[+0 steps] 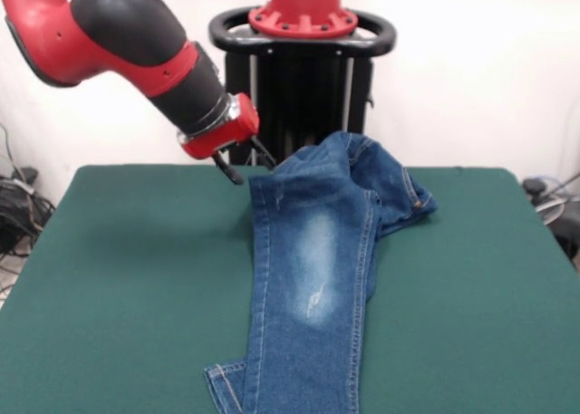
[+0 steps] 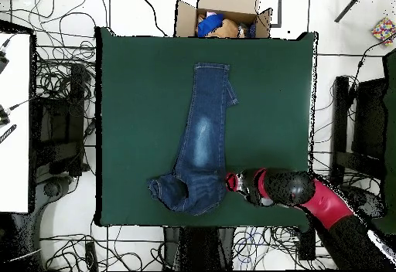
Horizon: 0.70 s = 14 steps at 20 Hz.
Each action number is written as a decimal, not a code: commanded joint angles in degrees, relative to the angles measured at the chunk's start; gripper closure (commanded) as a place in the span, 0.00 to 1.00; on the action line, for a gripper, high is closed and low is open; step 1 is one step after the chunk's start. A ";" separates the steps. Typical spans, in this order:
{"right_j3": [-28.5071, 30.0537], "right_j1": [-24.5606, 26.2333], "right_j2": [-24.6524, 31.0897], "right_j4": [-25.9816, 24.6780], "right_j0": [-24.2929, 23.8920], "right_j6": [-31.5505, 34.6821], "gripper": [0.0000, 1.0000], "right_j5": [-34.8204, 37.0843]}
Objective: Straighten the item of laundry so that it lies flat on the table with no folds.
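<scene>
The table [image 1: 136, 278], by far the largest thing, spread in dark green cloth on all sides below the gripper. The jeans [image 1: 313, 278] lay along its middle, the waist end bunched up just beside the gripper and the legs running away from it toward the far edge of the table, one leg stacked on the other so that only a strip of the lower hem showed. A faded whitish patch marked the upper leg about halfway along. The waist part was crumpled and folded over on the side away from the gripper, forming a raised hump.

The gripper [image 1: 245, 165] hung at the waist corner of the jeans, its two dark fingers [image 1: 228, 170] fully open and holding nothing; whether a tip touched the cloth could not be told.

Judged from the look, the denim would be soft but fairly heavy and thick, draping rather than sliding, dragging on the cloth top, not fragile. A good hold would be the waistband edge right beside the gripper, or the hem of the upper leg to peel it off the lower one.

No brand, label or readable writing showed on the jeans or the table
</scene>
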 commanded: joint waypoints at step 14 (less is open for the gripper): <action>-3.09 8.59 1.65 -6.48 0.82 -6.07 0.00 -2.40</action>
